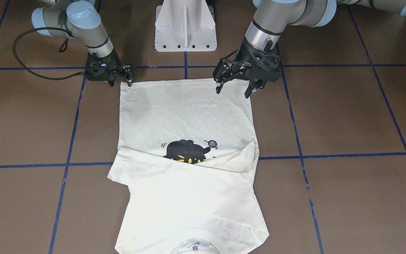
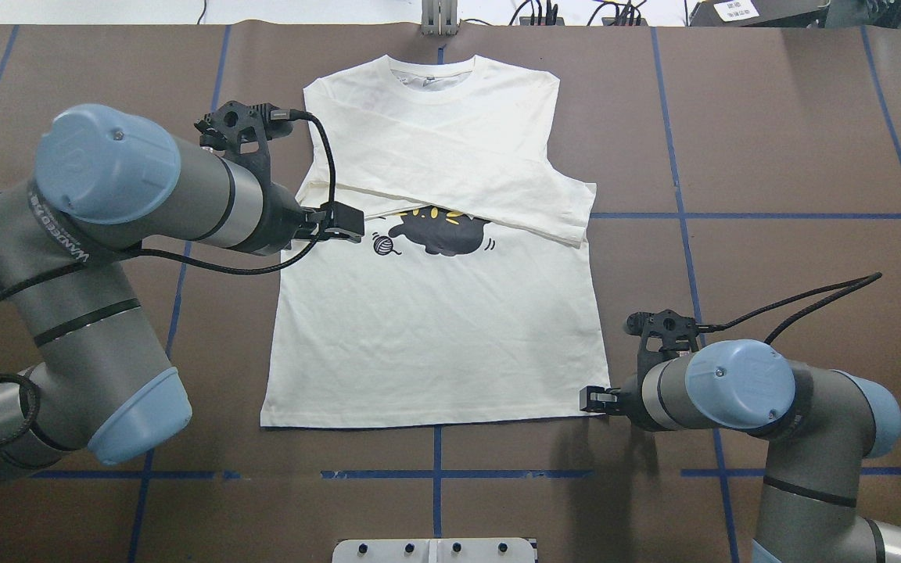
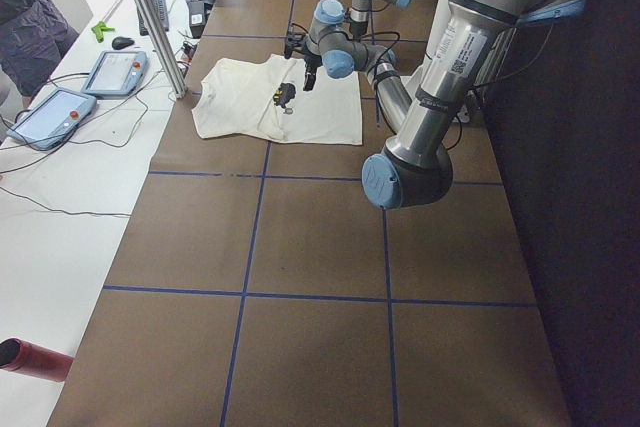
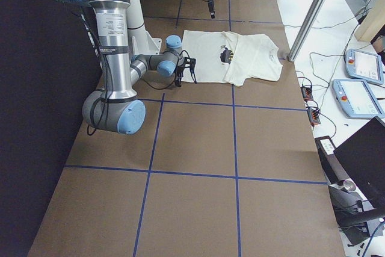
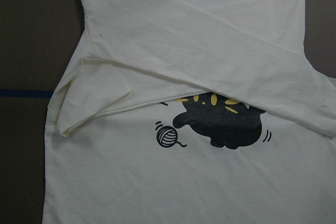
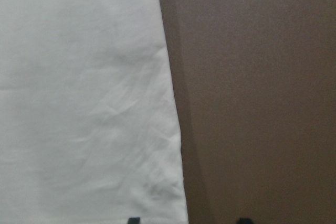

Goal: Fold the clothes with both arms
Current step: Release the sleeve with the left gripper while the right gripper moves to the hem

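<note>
Exterior front-facing view: the cream-white long-sleeved shirt (image 1: 185,113) lies flat on the brown, blue-taped surface (image 1: 347,113), hem toward the robot and collar away, its sleeves crossed over the black cat print (image 1: 187,151). Its long axis runs straight out from the base. The black two-finger right end effector (image 1: 121,82) sits low at the hem's right corner, fingers apart and empty. The black two-finger left end effector (image 1: 234,91) hangs spread and empty, seemingly near the hem's other end. Overhead exterior view puts the left one farther out, beside the crossed sleeves, so I judge it is raised over the shirt's left edge and the right arm is nearer its corner. Left wrist-mounted view looks down on print and sleeves from well above. Right wrist-mounted view shows two parted fingertips (image 6: 134,221) straddling the shirt's side edge.
</note>
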